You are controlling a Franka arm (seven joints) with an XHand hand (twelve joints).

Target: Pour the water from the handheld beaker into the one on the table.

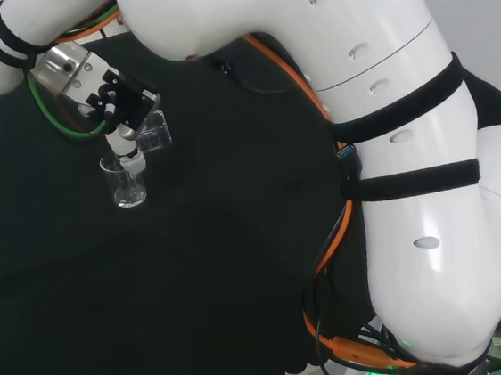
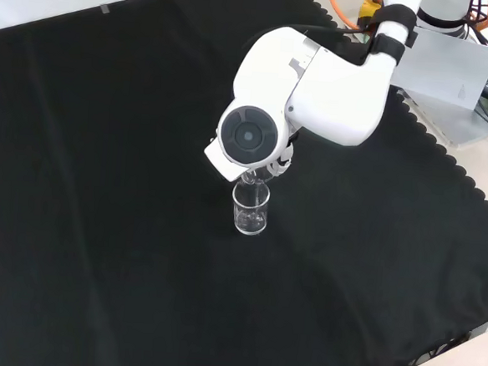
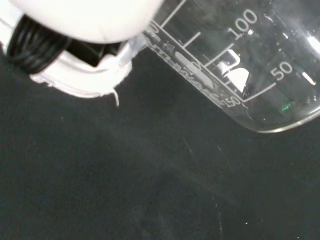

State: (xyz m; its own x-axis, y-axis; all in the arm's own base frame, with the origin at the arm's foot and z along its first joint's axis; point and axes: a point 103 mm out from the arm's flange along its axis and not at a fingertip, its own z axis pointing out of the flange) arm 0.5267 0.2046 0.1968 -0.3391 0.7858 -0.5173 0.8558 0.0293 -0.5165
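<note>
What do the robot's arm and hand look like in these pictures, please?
The arm has glossy white rounded links with black straps around them, and an orange cable runs alongside. A round grey cap closes one link in the front view. The hand is black and white with a metallic wrist piece, and a green cable loops by it.

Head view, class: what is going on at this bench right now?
The robot hand holds a clear beaker tilted over a second clear beaker that stands upright on the black cloth. The held beaker's mouth hangs just above the standing one's rim. Whether water is flowing cannot be told.
</note>
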